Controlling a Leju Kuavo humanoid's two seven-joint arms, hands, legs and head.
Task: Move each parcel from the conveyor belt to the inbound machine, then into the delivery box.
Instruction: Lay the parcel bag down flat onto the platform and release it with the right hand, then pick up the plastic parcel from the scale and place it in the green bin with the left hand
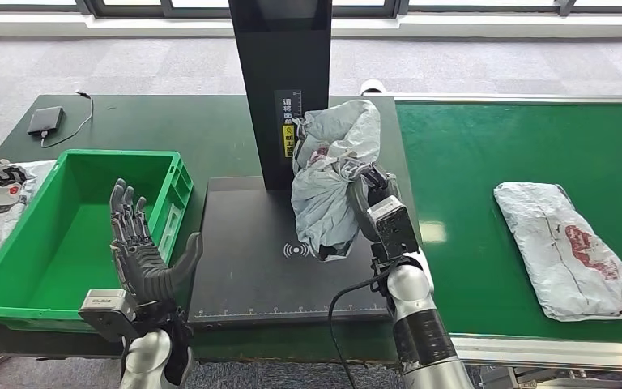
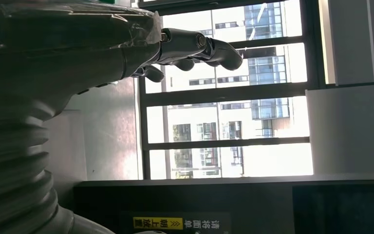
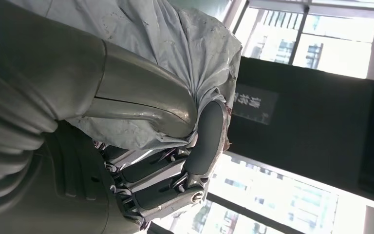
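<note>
My left hand (image 1: pixel 138 243): dark grey, ribbed fingers, a thicker thumb, black knuckle links.
My left wrist (image 1: pixel 107 305): a small silver-grey box sits across it, above a silver forearm with a black band.
My right hand (image 1: pixel 370 188): dark fingers and a black back plate.
My right wrist (image 1: pixel 390 224): a grey boxy camera block with a dark face.
My right forearm (image 1: pixel 421 328): polished silver tube, black ribbed ring round the middle.
My cable (image 1: pixel 342 312): black, looping beside the right forearm.
My thumb (image 3: pixel 143 97): smooth grey shell with a seam line.
My fingers (image 3: pixel 209 139): dark pads on bare metal links with small screws.
My cover (image 2: pixel 9 161): grey, ribbed like a bellows.
</note>
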